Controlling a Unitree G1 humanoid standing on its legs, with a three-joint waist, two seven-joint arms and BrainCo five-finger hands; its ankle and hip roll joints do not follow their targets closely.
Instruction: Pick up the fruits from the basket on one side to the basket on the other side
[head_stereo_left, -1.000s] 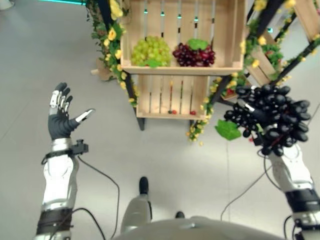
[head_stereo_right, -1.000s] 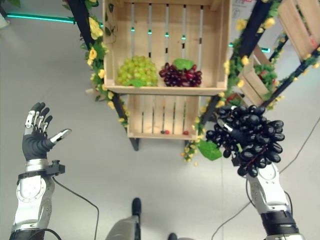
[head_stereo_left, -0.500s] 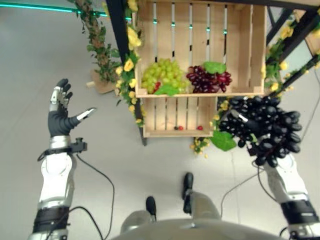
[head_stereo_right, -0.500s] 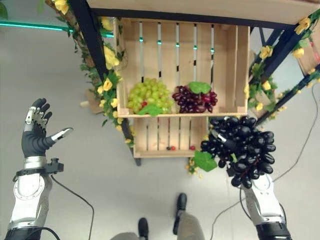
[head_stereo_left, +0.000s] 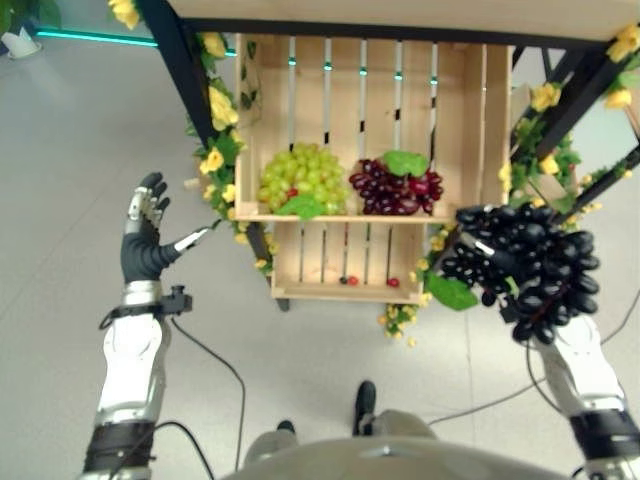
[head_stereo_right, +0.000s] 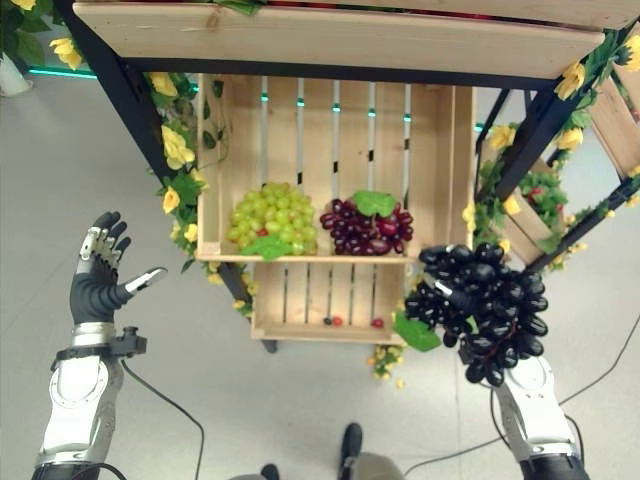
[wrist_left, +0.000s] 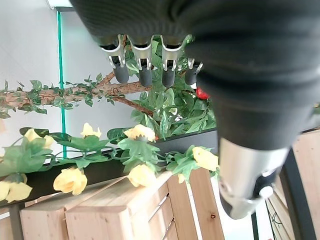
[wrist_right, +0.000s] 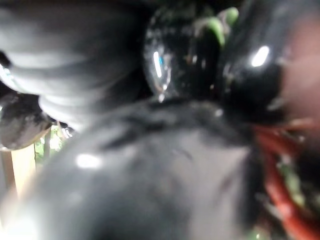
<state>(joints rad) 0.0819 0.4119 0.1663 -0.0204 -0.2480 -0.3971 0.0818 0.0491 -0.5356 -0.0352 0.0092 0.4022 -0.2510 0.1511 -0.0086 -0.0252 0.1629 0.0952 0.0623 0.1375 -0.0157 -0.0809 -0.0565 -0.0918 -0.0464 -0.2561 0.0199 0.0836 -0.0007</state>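
A big bunch of black grapes with a green leaf hangs in my right hand, whose fingers curl round it; the glossy berries press against the right wrist camera. The bunch is in the air just off the lower right corner of a wooden crate. Inside that crate lie green grapes and red grapes side by side. My left hand is raised to the left of the crate, empty, its fingers straight.
A second, lower crate sits under the first with small red fruits in it. Black frame posts wrapped in yellow flowers and leaves flank the crates. A wooden shelf board runs above. Grey floor lies to the left.
The whole view has shifted with the camera, and the crate now shows lower and more fully. The black grapes sit closer to the crate's right corner. My left hand stays raised.
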